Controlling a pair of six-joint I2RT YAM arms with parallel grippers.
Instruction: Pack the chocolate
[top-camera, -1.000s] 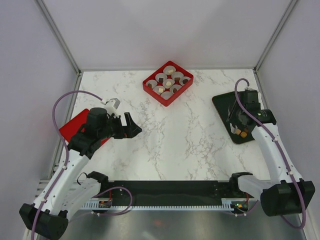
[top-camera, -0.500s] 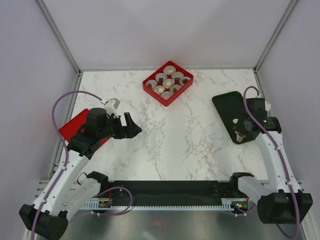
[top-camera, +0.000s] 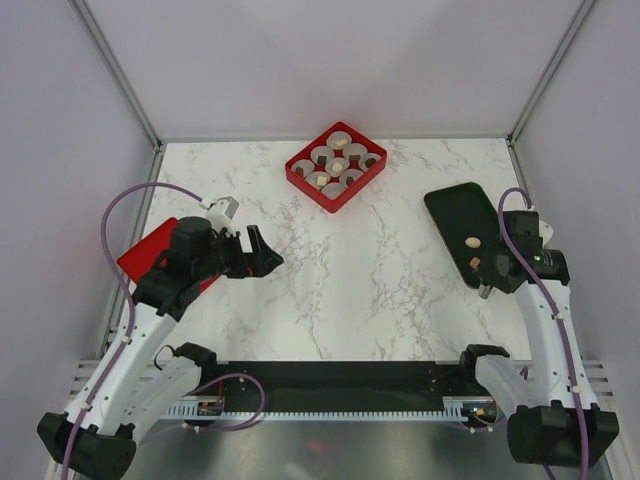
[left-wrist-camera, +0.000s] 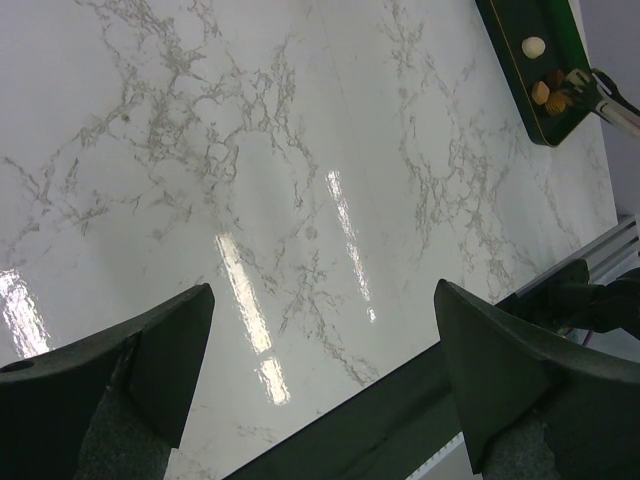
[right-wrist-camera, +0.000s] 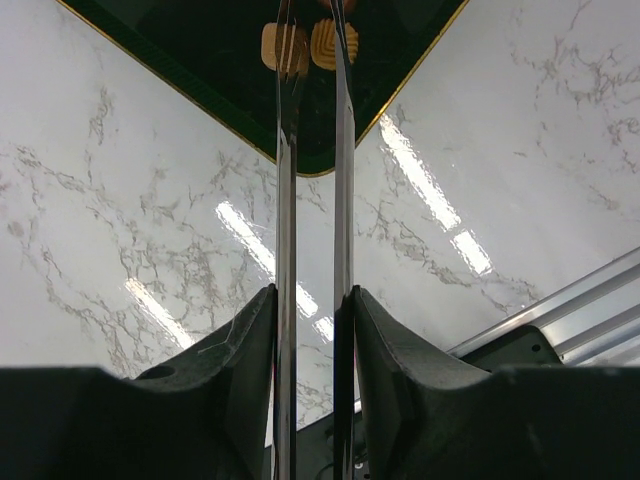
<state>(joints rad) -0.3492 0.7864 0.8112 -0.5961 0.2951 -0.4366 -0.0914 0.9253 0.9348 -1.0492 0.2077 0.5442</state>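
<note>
Small tan and brown chocolate pieces (top-camera: 476, 263) lie on a dark green tray (top-camera: 455, 212) at the right; one pale piece (top-camera: 471, 241) lies apart from them. My right gripper (top-camera: 500, 272) is shut on long metal tweezers (right-wrist-camera: 342, 200). Their tips sit at two ribbed tan pieces (right-wrist-camera: 284, 47) near the tray's corner (right-wrist-camera: 330, 150); I cannot tell if they grip one. My left gripper (top-camera: 262, 252) is open and empty above bare table (left-wrist-camera: 320, 300). A red box (top-camera: 300, 172) of white paper cups (top-camera: 352, 151) stands at the back; some cups hold chocolate.
A red lid (top-camera: 140, 258) lies at the left edge under my left arm. The left wrist view shows the green tray (left-wrist-camera: 515, 75), its chocolate pieces (left-wrist-camera: 541, 93) and the tweezer tips (left-wrist-camera: 605, 95) far off. A black rail (top-camera: 330, 380) runs along the near edge.
My right arm has pulled back toward the near right, so the tweezers moved from over the tray's middle to its near corner. The left arm has not moved.
</note>
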